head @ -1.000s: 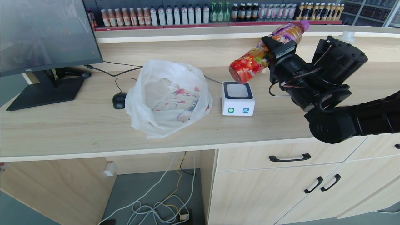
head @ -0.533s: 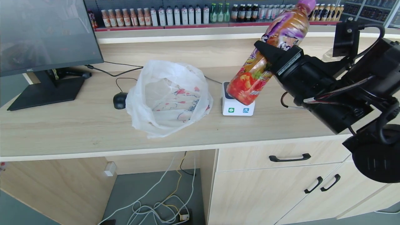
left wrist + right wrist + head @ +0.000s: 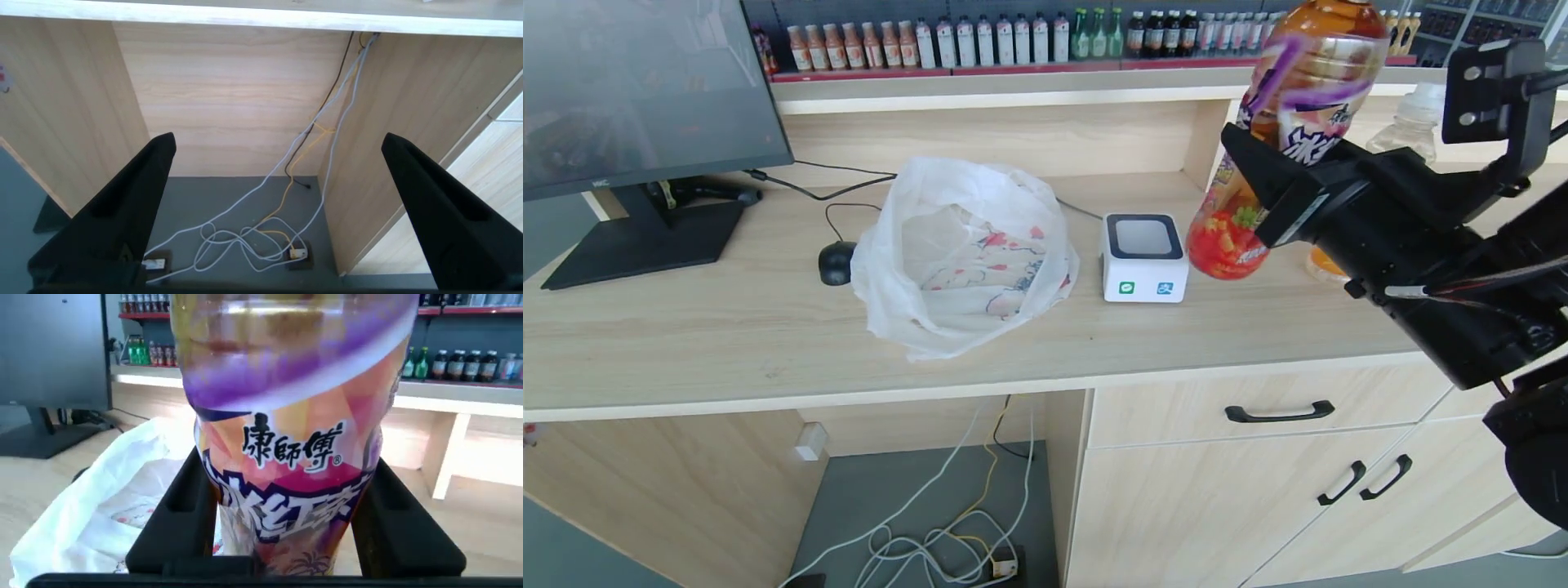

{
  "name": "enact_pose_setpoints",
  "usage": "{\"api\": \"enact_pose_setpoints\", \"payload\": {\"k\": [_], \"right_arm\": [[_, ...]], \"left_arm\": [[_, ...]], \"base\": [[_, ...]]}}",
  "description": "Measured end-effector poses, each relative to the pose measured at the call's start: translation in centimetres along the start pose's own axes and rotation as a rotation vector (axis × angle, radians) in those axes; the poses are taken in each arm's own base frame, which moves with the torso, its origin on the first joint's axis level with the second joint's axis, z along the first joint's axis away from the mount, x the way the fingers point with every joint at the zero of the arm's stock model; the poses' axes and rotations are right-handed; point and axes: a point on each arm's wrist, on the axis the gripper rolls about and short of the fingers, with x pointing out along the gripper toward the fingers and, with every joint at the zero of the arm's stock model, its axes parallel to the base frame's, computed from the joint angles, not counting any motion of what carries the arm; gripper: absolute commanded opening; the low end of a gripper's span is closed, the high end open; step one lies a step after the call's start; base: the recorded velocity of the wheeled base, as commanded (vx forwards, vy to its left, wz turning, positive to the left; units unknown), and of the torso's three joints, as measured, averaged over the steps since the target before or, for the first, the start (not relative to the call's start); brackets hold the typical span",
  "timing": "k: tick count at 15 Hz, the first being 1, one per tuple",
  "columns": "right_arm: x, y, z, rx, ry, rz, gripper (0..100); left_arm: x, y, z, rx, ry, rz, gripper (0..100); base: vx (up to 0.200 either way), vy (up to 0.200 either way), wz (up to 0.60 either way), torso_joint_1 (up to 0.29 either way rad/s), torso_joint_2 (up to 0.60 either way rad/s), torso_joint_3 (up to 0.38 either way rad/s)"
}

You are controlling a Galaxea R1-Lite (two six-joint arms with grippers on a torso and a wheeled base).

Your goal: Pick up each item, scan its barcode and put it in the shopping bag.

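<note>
The right gripper point(image 3: 1250, 167) is clamped across the middle of the juice bottle point(image 3: 1307, 94), 1 finger on each side of the label. It holds the bottle at the upper right of the head view, apparently clear of the counter point(image 3: 727, 327). The bottle's long axis is close to upright, with the cap leaning toward the upper right and the red base pointing down-left. The base hangs just right of the scanner point(image 3: 1143, 260), not over its dark window. The shopping bag point(image 3: 886, 278) sits open at centre-left, beyond the scanner from the bottle, so I judge that scanning and bagging both call for a leftward carry. The left gripper point(image 3: 279, 143) hangs below the counter, well apart from the bottle, its 2 fingers spread wide with nothing between them.
</note>
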Motion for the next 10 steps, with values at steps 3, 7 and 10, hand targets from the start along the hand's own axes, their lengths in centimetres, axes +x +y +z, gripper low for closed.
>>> {"api": "enact_pose_setpoints", "payload": {"k": [3,7,10], "right_arm": [[1.2,-2.3,1.1,-0.090,-0.059,-0.081,0],[2.4,-3.5,0.8,-0.190,-0.083,-0.037,0],[2.5,-4.2,0.2,-0.211,-0.095,-0.040,0]], "left_arm": [[0.0,0.0,0.0,0.000,0.000,0.000,100],[0.0,0.0,0.0,0.001,0.000,0.000,100],[0.0,0.0,0.0,0.001,0.000,0.000,100]], "base": [[0.000,0.000,0.00,0.000,0.00,0.000],[0.000,0.000,0.00,0.000,0.00,0.000],[0.000,0.000,0.00,0.000,0.00,0.000]]}}
